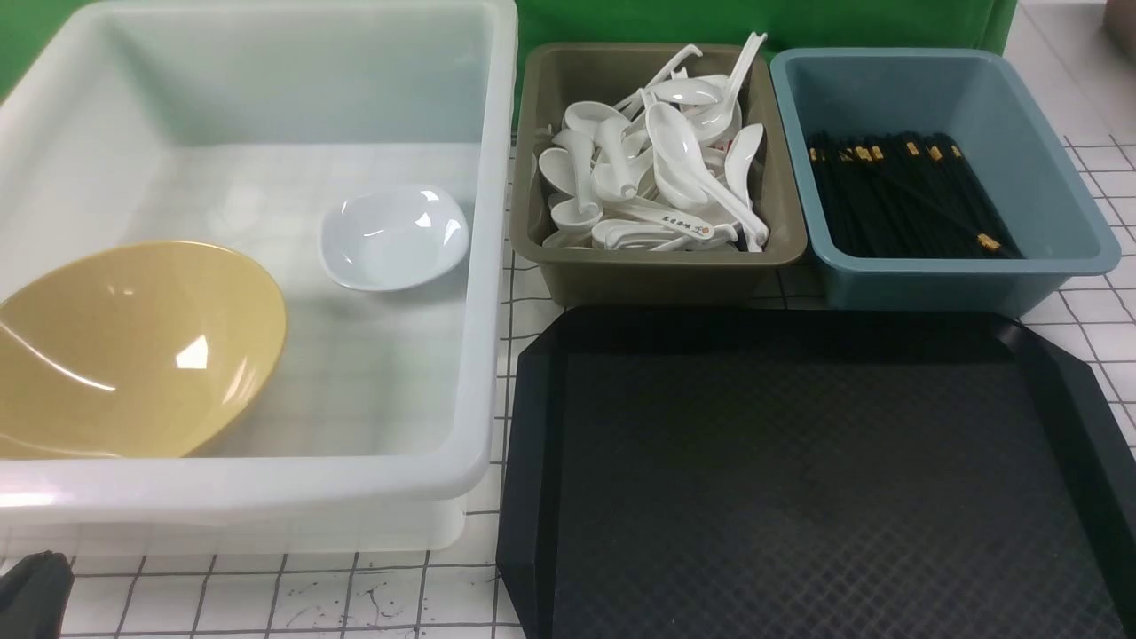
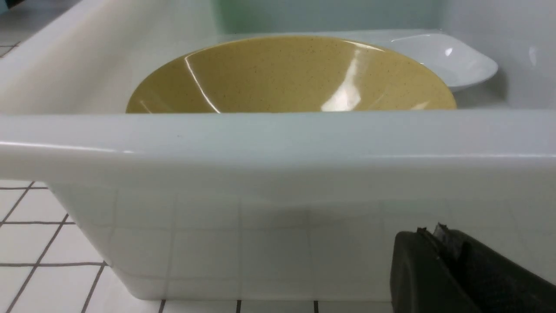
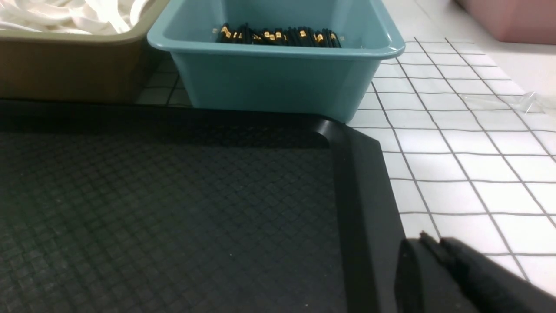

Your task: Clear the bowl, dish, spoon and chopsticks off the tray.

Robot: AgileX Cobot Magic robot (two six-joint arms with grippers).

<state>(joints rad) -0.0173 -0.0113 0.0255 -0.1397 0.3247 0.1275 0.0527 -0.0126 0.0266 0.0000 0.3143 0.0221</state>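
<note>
The yellow bowl leans inside the big white tub, with the small white dish behind it. Both show in the left wrist view, bowl and dish. The black tray lies bare at the front right. White spoons fill the olive bin; I cannot single out the task's spoon. Black chopsticks lie in the blue bin. My left gripper is shut and empty, low outside the tub's front wall. My right gripper is slightly open and empty beside the tray's right rim.
The olive bin and blue bin stand side by side behind the tray. The white tub fills the left half. White gridded tabletop shows in front of the tub and right of the tray. A green backdrop is behind.
</note>
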